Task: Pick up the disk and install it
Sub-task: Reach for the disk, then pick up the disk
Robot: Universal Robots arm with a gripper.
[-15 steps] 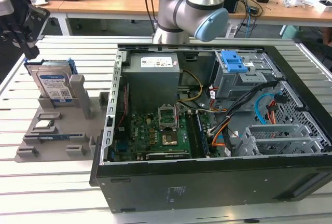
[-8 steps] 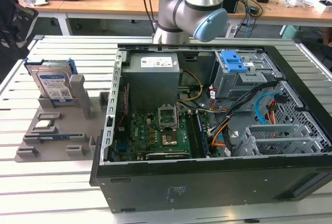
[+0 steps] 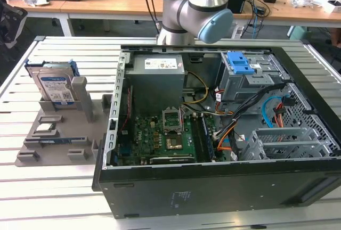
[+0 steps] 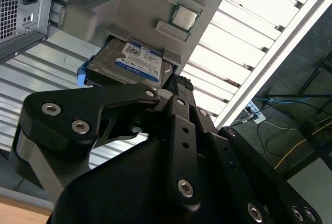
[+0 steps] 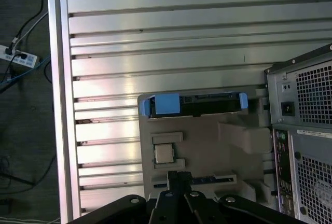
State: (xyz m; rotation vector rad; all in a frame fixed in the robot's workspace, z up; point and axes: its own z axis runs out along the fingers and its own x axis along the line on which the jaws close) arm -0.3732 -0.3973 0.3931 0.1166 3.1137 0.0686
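Exterior view: I'm seeing the disk standing on edge in a slot of the grey fixture. That is sitting on the slatted table at the exterior view's left, just beside the open PC case and outside it. The arm is standing beyond the case's far wall, well apart from the disk. Inside the case the drive bay is sitting with its blue latch on top; I can't tell from here whether anything is in it. First wrist view: I'm looking down on the fixture. The disk is showing edge-on with its blue frame and is seated in its slot. A small chip is lying in a fixture pocket between the disk and the gripper. The gripper is hovering apart from the disk and carrying nothing that I can see. Second wrist view: the disk is showing its label face beyond the gripper's black linkage, seated in the fixture. The linkage is overlapping the disk's near edge in this picture, but I'm not reading that as contact. How far the gripper is open I cannot tell in either wrist view. I'm judging the task as at its start: the disk is not yet picked up and nothing is installed, so pick and install are both outstanding.
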